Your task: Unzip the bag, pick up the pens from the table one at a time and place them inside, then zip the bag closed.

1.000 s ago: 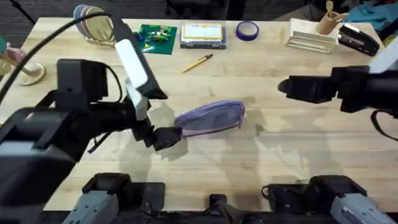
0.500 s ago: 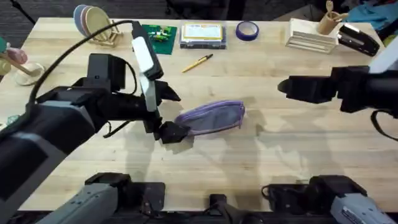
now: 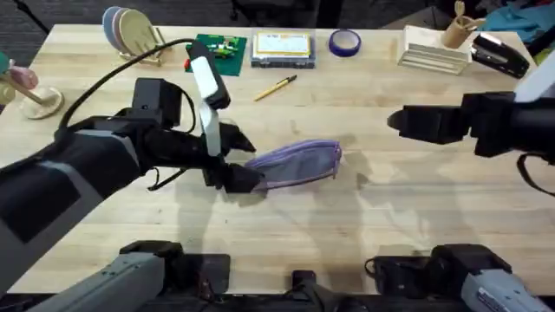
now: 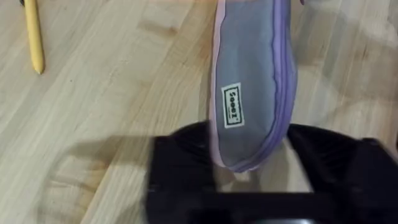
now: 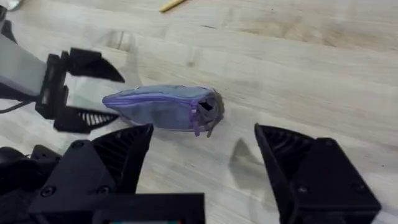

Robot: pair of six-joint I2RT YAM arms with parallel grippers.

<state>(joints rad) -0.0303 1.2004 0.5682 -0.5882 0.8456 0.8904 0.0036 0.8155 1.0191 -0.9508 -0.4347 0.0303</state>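
Note:
The lavender bag (image 3: 295, 163) lies on its side mid-table, zipper shut as far as I can see. My left gripper (image 3: 247, 161) is open, and its black fingers straddle the bag's left end. The left wrist view shows the grey panel of the bag (image 4: 252, 93) reaching in between the fingers of that gripper (image 4: 255, 167). A yellow pen (image 3: 276, 87) lies behind the bag and shows as the pen (image 4: 34, 37) at the left wrist view's edge. My right gripper (image 3: 395, 121) hovers open to the bag's right, well apart from it. In the right wrist view the gripper (image 5: 205, 155) looks down on the bag (image 5: 161, 107).
Along the far edge stand a plate rack (image 3: 130, 30), a green item (image 3: 218, 52), a flat box (image 3: 282, 48), a blue tape roll (image 3: 344, 41), a wooden holder (image 3: 434, 48) and a black stapler (image 3: 499, 54). Bare table (image 3: 364, 234) lies in front of the bag.
My left arm has swung in toward the bag, bringing its open fingers from short of the bag's left end to around it. The right arm and the bag have not moved.

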